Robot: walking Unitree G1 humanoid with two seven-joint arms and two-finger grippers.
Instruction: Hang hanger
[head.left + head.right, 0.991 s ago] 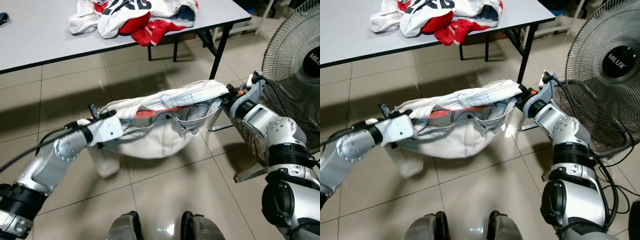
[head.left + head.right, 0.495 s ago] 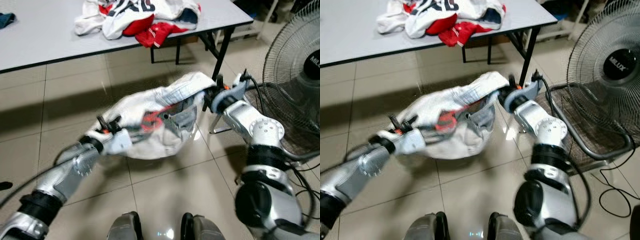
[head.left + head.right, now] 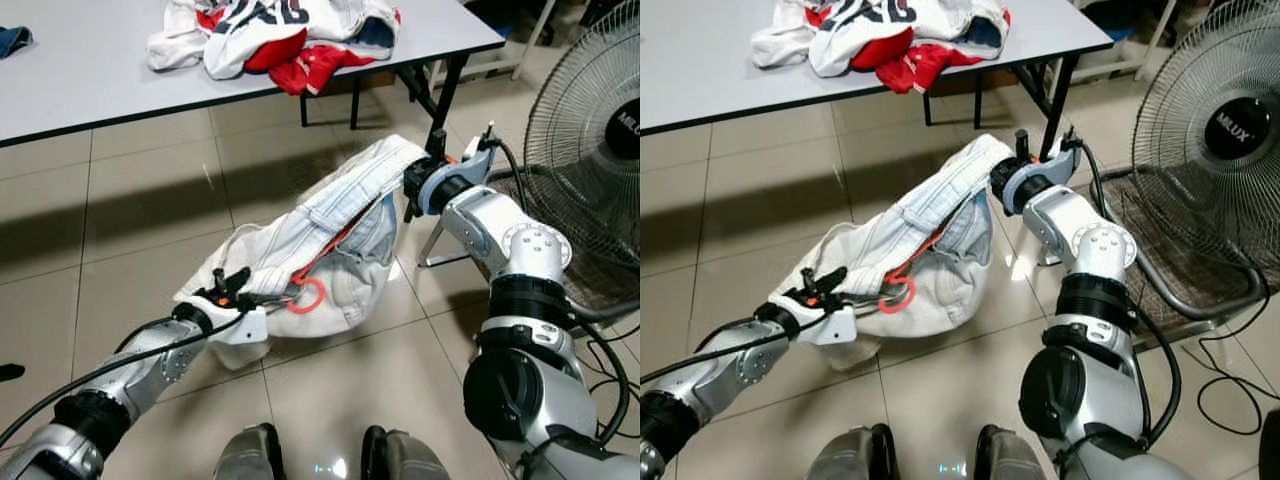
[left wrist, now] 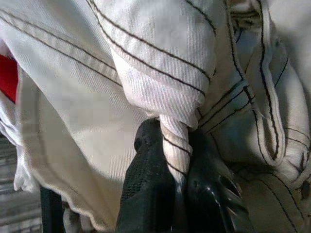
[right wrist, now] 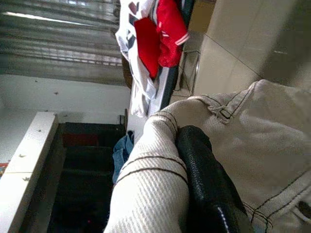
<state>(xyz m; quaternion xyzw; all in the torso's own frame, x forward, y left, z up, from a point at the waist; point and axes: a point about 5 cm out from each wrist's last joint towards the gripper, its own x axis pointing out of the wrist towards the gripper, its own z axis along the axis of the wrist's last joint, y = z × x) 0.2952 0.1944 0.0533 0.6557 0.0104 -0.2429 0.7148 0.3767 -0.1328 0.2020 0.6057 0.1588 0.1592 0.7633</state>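
Holding white trousers (image 3: 320,235) stretched slantwise over the tiled floor (image 3: 140,210), between two pincers. Gripping the upper, waistband end with the right pincer (image 3: 412,182), raised just in front of the counter (image 3: 90,70) leg; in the right wrist view, one black finger (image 5: 204,179) pressing into the cloth, clenched on it. Pinching the lower end with the left pincer (image 3: 232,292), now dropped low toward the floor and drawn nearer the robot's feet than half a second ago; in the left wrist view, both fingers (image 4: 150,189) closing on a twisted fold of the fabric.

Tilting far more steeply than a second ago, when hanging nearly level between the arms: right end now higher and pulled closer to the counter, left end sagging toward the tiles.

Carrying a red hanger (image 3: 318,268) inside the trousers, its bar running along the opening and its hook (image 3: 305,298) now poking out against the cloth, where earlier just a red streak was peeking through.

Lying on the counter as before, a heap of red and white clothes (image 3: 270,35). Standing to the right, a fan (image 3: 590,140).
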